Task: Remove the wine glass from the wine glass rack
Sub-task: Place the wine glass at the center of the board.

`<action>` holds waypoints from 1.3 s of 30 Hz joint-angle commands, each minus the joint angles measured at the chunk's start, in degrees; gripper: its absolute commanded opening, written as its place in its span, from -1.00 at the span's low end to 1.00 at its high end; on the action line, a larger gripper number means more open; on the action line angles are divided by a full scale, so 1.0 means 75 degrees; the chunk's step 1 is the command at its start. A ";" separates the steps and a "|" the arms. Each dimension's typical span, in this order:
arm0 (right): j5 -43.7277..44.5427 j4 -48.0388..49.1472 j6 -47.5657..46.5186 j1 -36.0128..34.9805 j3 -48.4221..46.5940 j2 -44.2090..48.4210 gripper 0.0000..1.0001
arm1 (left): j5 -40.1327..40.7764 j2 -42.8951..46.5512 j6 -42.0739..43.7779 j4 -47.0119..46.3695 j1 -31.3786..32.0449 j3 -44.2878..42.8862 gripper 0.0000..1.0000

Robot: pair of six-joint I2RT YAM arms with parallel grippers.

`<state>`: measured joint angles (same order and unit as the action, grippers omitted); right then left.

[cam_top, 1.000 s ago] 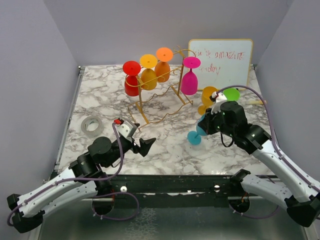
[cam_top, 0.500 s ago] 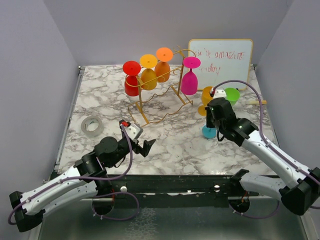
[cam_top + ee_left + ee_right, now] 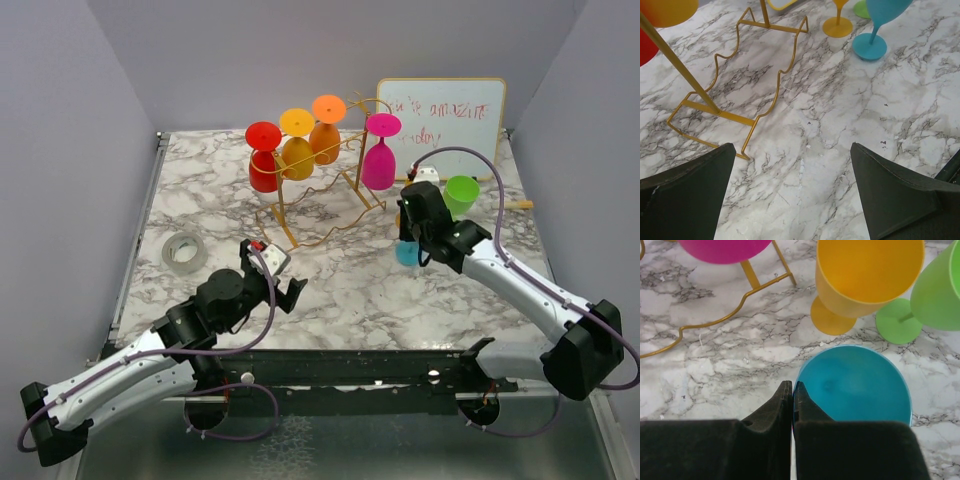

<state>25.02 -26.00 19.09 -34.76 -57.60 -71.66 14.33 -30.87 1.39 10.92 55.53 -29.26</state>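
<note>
- The right claw (image 3: 792,386) is pinched together on the near rim of the blue glass (image 3: 855,385). The glass is held upright just above the tabletop (image 3: 340,290), apart from the gold rack (image 3: 318,205).
- The left claw (image 3: 792,145) is spread wide over bare marble near the rack's foot.
- The right wrist view shows a yellow glass (image 3: 867,275) and a green glass (image 3: 940,290) just behind the blue one.
- From above, four hanging glasses (image 3: 297,150) fill the rack, and grey walls close three sides.
</note>
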 commanded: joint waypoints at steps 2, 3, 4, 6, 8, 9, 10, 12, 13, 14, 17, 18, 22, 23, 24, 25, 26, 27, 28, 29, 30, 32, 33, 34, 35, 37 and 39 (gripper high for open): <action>-0.0006 0.0329 0.0239 0.0355 -0.0437 -0.0347 -0.99 | -0.0039 0.0081 0.0184 0.0060 -0.0099 0.0010 0.98; -0.0042 0.0351 0.0253 0.0413 -0.0484 -0.0402 -0.99 | -0.0046 0.0057 0.0179 0.0067 -0.0108 0.0010 0.98; -0.0061 0.0373 0.0265 0.0457 -0.0509 -0.0448 -0.99 | -0.0057 0.0035 0.0190 0.0062 -0.0114 0.0022 0.98; -0.0133 0.0373 0.0325 0.0543 -0.0559 -0.0551 -0.99 | -0.0069 -0.0007 0.0201 0.0077 -0.0132 0.0013 0.98; -0.0282 0.0309 0.0363 0.0589 -0.0627 -0.0656 -0.99 | -0.0124 -0.0011 0.0210 0.0079 -0.0147 0.0010 0.98; -0.0314 0.0300 0.0390 0.0598 -0.0641 -0.0682 -0.99 | -0.0184 -0.0009 0.0238 0.0077 -0.0160 0.0016 0.98; -0.0350 0.0311 0.0395 0.0612 -0.0624 -0.0715 -0.99 | -0.0241 0.0006 0.0257 0.0070 -0.0172 0.0027 0.98; -0.0364 0.0309 0.0396 0.0644 -0.0605 -0.0765 -0.99 | -0.0292 0.0025 0.0272 0.0051 -0.0185 0.0053 0.98; -0.0345 0.0303 0.0381 0.0656 -0.0605 -0.0800 -0.99 | -0.0293 0.0026 0.0272 0.0050 -0.0185 0.0057 0.98; -0.0338 0.0303 0.0373 0.0670 -0.0622 -0.0812 -0.99 | -0.0284 0.0027 0.0272 0.0052 -0.0194 0.0066 0.98; -0.0383 0.0314 0.0318 0.0702 -0.0634 -0.0853 -0.99 | -0.0281 0.0016 0.0272 0.0056 -0.0207 0.0069 0.98; -0.0393 0.0316 0.0298 0.0719 -0.0648 -0.0867 -0.99 | -0.0281 0.0005 0.0272 0.0050 -0.0217 0.0063 0.98; -0.0319 0.0264 0.0185 0.0759 -0.0734 -0.0950 -0.99 | -0.0302 -0.0021 0.0266 0.0036 -0.0249 0.0057 0.98; -0.0284 0.0220 0.0185 0.0773 -0.0769 -0.0971 -0.99 | -0.0313 -0.0029 0.0267 0.0023 -0.0260 0.0057 0.98; -0.0280 0.0181 0.0179 0.0795 -0.0794 -0.1003 -0.99 | -0.0325 -0.0032 0.0261 0.0015 -0.0266 0.0057 0.98; -0.0304 0.0173 0.0168 0.0808 -0.0822 -0.1016 -0.99 | -0.0337 -0.0045 0.0260 0.0011 -0.0273 0.0057 0.98; -0.0327 0.0173 0.0140 0.0814 -0.0837 -0.1044 -0.99 | -0.0348 -0.0044 0.0260 0.0012 -0.0278 0.0057 0.98; -0.0364 0.0172 0.0110 0.0821 -0.0858 -0.1057 -0.99 | -0.0357 -0.0054 0.0260 0.0010 -0.0289 0.0057 0.98; -0.0376 0.0160 0.0094 0.0826 -0.0878 -0.1088 -0.99 | -0.0371 -0.0055 0.0260 0.0009 -0.0300 0.0057 0.98; -0.0396 0.0156 0.0078 0.0826 -0.0894 -0.1101 -0.99 | -0.0383 -0.0061 0.0260 0.0002 -0.0311 0.0057 0.98; -0.0415 0.0138 0.0053 0.0827 -0.0916 -0.1129 -0.99 | -0.0392 -0.0069 0.0260 -0.0002 -0.0319 0.0057 0.98; -0.0437 0.0085 0.0044 0.0827 -0.0952 -0.1181 -0.99 | -0.0415 -0.0067 0.0250 -0.0008 -0.0336 0.0057 0.98; -0.0451 0.0047 0.0037 0.0828 -0.0981 -0.1206 -0.99 | -0.0427 -0.0067 0.0249 -0.0015 -0.0337 0.0057 0.98; -0.0452 0.0004 0.0033 0.0837 -0.1006 -0.1239 -0.99 | -0.0440 -0.0067 0.0249 -0.0020 -0.0337 0.0057 0.98; -0.0469 -0.0029 0.0033 0.0832 -0.1021 -0.1240 -0.99 | -0.0435 -0.0070 0.0249 -0.0021 -0.0348 0.0057 0.98; -0.0496 -0.0051 0.0015 0.0835 -0.1027 -0.1244 -0.99 | -0.0444 -0.0067 0.0249 -0.0023 -0.0359 0.0060 0.98; -0.0504 -0.0117 0.0018 0.0837 -0.1043 -0.1213 -0.99 | -0.0457 -0.0067 0.0249 -0.0023 -0.0367 0.0069 0.98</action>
<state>22.22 -25.52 19.86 -28.75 -63.59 -80.47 12.32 -31.42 2.87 10.90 53.19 -29.23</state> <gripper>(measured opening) 0.063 0.988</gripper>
